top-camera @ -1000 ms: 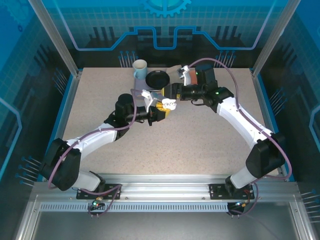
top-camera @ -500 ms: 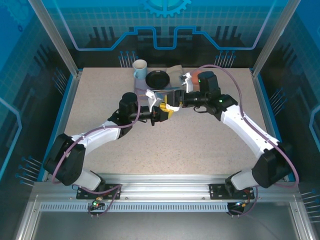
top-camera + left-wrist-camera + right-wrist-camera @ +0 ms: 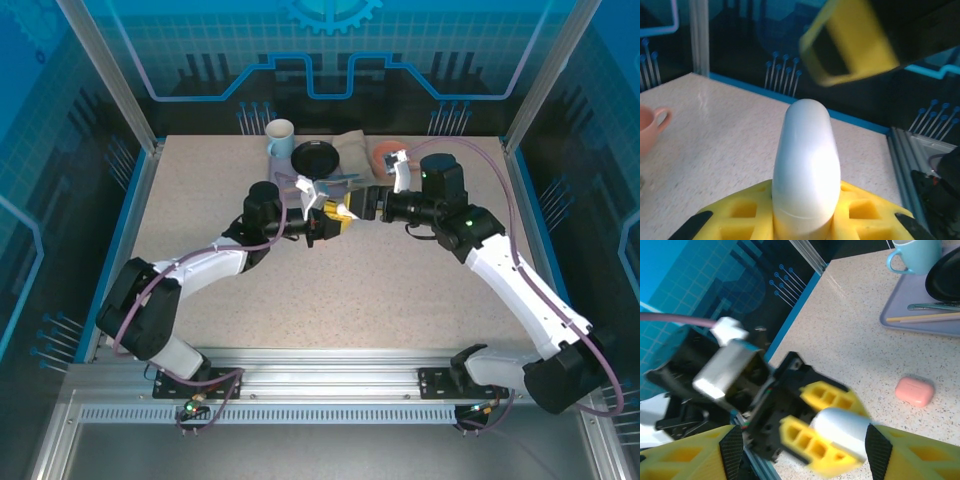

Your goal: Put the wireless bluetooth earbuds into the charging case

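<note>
So the speckled beige table (image 3: 400, 300) has loads of free space. The whole near half is bare, and both side edges by the blue walls are open too. All the clutter sits at the back edge, where the lavender plastic tray (image 3: 905, 310) carries a black round plate (image 3: 316, 157) and a light-blue ceramic mug (image 3: 280, 138). A salmon-coloured cup (image 3: 385, 155) stands just right of that.

Both arms reach in and meet over the middle-back of the table, just in front of the tray, so that spot is tight.

The left gripper (image 3: 330, 218) is clamped down on the white pebble-shaped charging case (image 3: 805, 170). The case stands upright out of its yellow fingers (image 3: 740, 215) and is lifted off the table. The lid looks closed, so I can't tell if any earbuds are inside.

The right gripper (image 3: 352, 208) faces it with its jaws spread wide and nothing in them. Its fingers sit around the case's top end, very close, but I can't tell whether they touch it.

A salmon-pink bar, like soap, lies flat on the table near the tray's front edge, apart from both grippers.
</note>
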